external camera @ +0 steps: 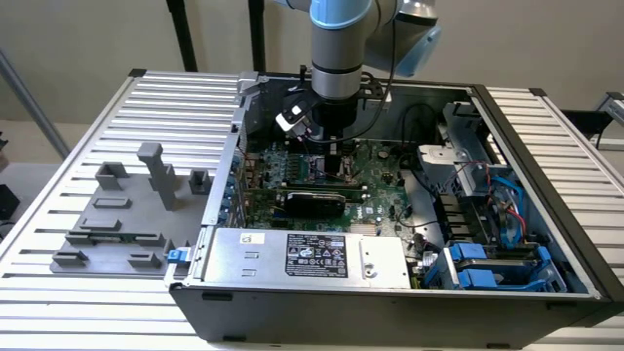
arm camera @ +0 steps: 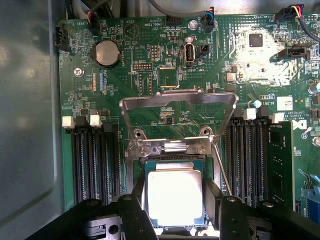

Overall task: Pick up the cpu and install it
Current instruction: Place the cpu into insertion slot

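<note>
The computer case stands on the middle of the desk; a fixture block lies just beside it, toward the desk's edge at the exterior view's left; inside the case, the motherboard lies flat behind the power supply; the cpu lies on the motherboard under the gripper, between two banks of memory slots.

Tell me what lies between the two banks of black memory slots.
The cpu and the opened metal frame beside it, in the wrist view.
</note>
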Motion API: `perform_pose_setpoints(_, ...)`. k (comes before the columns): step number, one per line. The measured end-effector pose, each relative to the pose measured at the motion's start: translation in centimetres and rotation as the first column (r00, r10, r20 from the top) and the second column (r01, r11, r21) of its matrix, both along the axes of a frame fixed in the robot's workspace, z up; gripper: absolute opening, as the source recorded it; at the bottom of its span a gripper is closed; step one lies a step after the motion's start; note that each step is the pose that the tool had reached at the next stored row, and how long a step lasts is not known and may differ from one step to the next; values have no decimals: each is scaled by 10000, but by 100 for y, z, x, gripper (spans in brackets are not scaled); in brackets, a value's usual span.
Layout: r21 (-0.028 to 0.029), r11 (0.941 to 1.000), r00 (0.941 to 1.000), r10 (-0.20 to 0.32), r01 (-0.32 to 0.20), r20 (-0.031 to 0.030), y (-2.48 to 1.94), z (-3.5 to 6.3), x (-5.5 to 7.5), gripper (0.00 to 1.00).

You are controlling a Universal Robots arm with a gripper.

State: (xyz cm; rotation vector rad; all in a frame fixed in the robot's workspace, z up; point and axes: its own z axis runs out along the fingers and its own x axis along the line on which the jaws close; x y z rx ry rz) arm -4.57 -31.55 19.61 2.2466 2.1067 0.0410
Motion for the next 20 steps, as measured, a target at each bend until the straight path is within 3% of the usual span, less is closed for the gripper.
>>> perform_pose_setpoints(7,-29,10000,10000,2,-2,1,3,-3,0,57)
perform_pose_setpoints(8,-32,10000,10000,3,-3,0,3,-2,0,64)
perform_pose_setpoints(20,-39,10000,10000,8,-8,0,12,14,0,64)
